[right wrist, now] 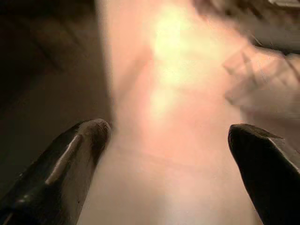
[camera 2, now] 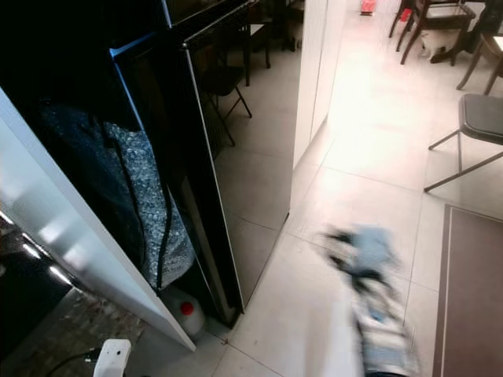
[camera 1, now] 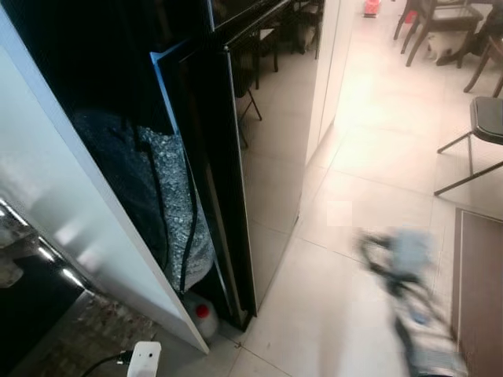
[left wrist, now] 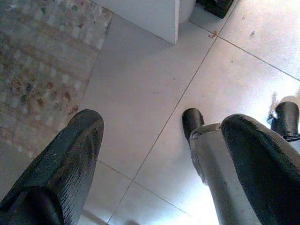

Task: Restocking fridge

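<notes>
Looking down at a kitchen floor beside a tall black fridge.

Left of the fridge: a white panel leaning across, with a dark shiny counter edge at the far left. Between the white panel and the fridge, a dark gap stuffed with a silvery grey bag. Under the bag, near the fridge's bottom corner, a white jug with a red cap. Further left of the fridge's foot, a speckled mat and the left gripper's small white camera housing with a black cable.

Fridge door glossy and black, showing chair reflections.

Right of the fridge: pale floor tiles, a white wall post, then wooden chairs far off and one dark-seated chair closer. A brown rug at the far right.

Right arm reaching forward and down over the tiles, right of the fridge, very blurred. Right gripper with fingers wide apart, holding nothing, pointed at bright blurry floor.

Left gripper hanging low over the tiles, near the speckled mat, fingers spread apart and empty. A black robot foot on the tile between them.

Nothing to restock held in either gripper.
</notes>
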Controlling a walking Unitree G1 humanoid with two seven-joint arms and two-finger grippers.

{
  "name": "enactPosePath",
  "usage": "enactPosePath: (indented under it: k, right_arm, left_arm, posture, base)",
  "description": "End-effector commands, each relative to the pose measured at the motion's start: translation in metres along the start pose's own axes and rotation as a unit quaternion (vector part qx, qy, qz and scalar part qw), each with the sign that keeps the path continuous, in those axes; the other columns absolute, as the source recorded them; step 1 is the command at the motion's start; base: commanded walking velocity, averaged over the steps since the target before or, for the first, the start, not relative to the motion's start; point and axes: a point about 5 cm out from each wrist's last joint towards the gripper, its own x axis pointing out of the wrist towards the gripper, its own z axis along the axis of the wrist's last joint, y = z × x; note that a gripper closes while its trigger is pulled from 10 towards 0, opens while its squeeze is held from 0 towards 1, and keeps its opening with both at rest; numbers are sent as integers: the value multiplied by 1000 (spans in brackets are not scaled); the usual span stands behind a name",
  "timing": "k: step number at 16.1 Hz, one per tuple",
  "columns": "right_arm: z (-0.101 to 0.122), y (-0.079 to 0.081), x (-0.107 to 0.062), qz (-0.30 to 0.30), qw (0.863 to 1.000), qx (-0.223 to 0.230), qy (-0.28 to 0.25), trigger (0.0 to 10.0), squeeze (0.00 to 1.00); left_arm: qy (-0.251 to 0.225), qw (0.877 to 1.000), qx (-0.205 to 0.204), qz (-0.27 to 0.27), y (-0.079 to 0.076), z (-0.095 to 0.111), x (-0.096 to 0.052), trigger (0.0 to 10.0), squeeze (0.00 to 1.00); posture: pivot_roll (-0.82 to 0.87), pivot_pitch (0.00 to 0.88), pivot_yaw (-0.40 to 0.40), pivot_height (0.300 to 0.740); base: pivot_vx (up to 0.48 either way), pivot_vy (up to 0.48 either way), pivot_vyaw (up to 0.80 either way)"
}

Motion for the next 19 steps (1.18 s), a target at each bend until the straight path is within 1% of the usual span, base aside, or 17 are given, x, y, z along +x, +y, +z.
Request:
enactPosePath:
  k: [1,2,3,4,5,6,7,8,9,10,11,12,15,16,17,19]
  right_arm:
    - [-28,-26,2,-40,998,11,51,10000,0]
    - [-49,-37,0,-47,994,1,94,10000,0]
    - [-71,-44,-7,-43,989,4,144,10000,0]
    - [-94,-55,-18,-77,974,82,197,10000,0]
    - [-100,-59,-22,-89,967,105,214,10000,0]
    - [-110,-65,-28,-107,959,130,229,10000,0]
    - [-120,-70,-36,-122,951,143,244,10000,0]
    - [-144,-66,-56,-110,942,88,303,10000,0]
    - [-156,-57,-66,-86,937,63,331,10000,0]
    - [-168,-47,-77,-62,932,44,355,10000,0]
    - [-176,-37,-85,-47,926,52,371,10000,0]
    - [-181,-29,-89,-30,923,54,380,10000,0]
    - [-189,-18,-98,-7,913,44,405,10000,0]
    - [-191,-14,-100,6,910,27,413,10000,0]
    - [-192,-12,-101,13,909,16,416,10000,0]
    - [-191,-8,-100,11,909,14,416,10000,0]
  left_arm:
    - [6,1000,9,3,3,-2,-1,10000,0]
    - [6,1000,11,2,3,-2,0,10000,0]
    - [6,1000,11,1,2,-2,0,10000,0]
    - [5,1000,11,0,2,-2,0,10000,0]
    - [5,1000,10,0,1,-2,0,10000,0]
    - [3,1000,6,0,1,-1,0,10000,0]
    - [2,1000,1,2,2,-1,0,10000,0]
    - [2,1000,0,3,2,-1,0,10000,0]
    - [3,1000,0,3,2,-1,0,10000,0]
    - [5,1000,-1,3,3,-2,0,10000,0]
    - [6,1000,-5,3,3,-3,-1,10000,0]
    - [8,1000,-5,3,3,-3,-1,10000,0]
    - [11,1000,-1,1,3,-4,-1,10000,0]
    - [11,1000,-1,1,3,-4,-1,10000,0]
    - [11,1000,-1,1,3,-4,-1,10000,0]
    - [12,1000,-1,-2,3,-4,-1,10000,0]
  posture:
    - [-153,0,101,740]
    - [-153,0,101,740]
    - [-155,0,99,740]
    - [-148,0,94,740]
    - [-140,0,91,740]
    - [-135,0,88,740]
    - [-140,0,89,740]
    - [-130,0,90,740]
    - [-122,2,89,740]
    - [-118,5,88,740]
    - [-118,15,89,740]
    - [-117,17,90,740]
    - [-112,30,91,740]
    - [-112,31,91,740]
    - [-114,33,93,740]
    - [-116,37,95,740]
  base:
    - [0,0,0]
    - [0,0,0]
    - [0,0,0]
    - [0,0,0]
    - [0,0,0]
    - [0,0,0]
    - [0,0,0]
    - [0,0,0]
    - [0,0,0]
    - [0,0,0]
    - [0,0,0]
    - [0,0,0]
    - [0,0,0]
    - [0,0,0]
    - [0,0,0]
    - [0,0,0]
